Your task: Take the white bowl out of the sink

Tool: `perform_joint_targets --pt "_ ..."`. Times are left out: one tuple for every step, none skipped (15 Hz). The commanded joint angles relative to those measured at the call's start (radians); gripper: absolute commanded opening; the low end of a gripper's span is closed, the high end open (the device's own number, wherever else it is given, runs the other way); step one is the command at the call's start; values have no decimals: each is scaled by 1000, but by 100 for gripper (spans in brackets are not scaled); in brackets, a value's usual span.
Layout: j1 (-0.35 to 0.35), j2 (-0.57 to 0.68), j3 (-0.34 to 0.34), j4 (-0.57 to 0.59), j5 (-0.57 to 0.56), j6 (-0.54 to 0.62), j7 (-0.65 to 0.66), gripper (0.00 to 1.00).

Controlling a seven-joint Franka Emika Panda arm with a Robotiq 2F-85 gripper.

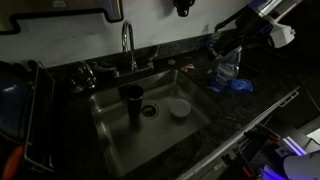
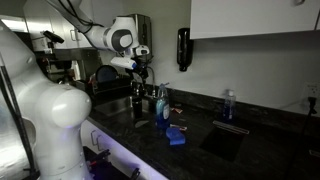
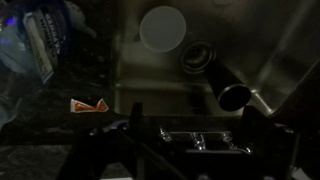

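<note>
The white bowl (image 1: 179, 108) lies on the floor of the steel sink (image 1: 110, 140), to the right of the round drain (image 1: 150, 110). A dark cup (image 1: 132, 98) stands left of the drain. In the wrist view the bowl (image 3: 162, 27) is at the top, with the drain (image 3: 197, 57) and the cup (image 3: 235, 95) below it. My gripper (image 1: 225, 45) hangs high above the counter to the right of the sink, well away from the bowl. It also shows in an exterior view (image 2: 140, 68). In the wrist view its fingers (image 3: 193, 120) are spread apart and empty.
A tall curved faucet (image 1: 127, 45) stands behind the basin. A bottle of blue dish soap and a blue cloth (image 1: 235, 85) sit on the dark counter below the gripper. An orange packet (image 3: 88, 104) lies on the counter. A dish rack (image 1: 25, 120) stands at the left.
</note>
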Motion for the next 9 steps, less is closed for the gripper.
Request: perform_joint_targets --pt "62 150 -10 51 63 100 -112 100" --pt "88 188 -12 60 79 139 -154 100" --pt "110 226 -8 66 89 178 -193 100" --pt "128 263 -5 77 99 210 -229 100" --pt "151 302 -3 84 116 238 -271 100" --pt "168 340 0 92 131 264 -310 100" --pt "187 375 1 105 157 276 -354 100" --pt "202 405 4 114 187 279 -405 100" --pt "206 434 13 130 211 267 -451 100"
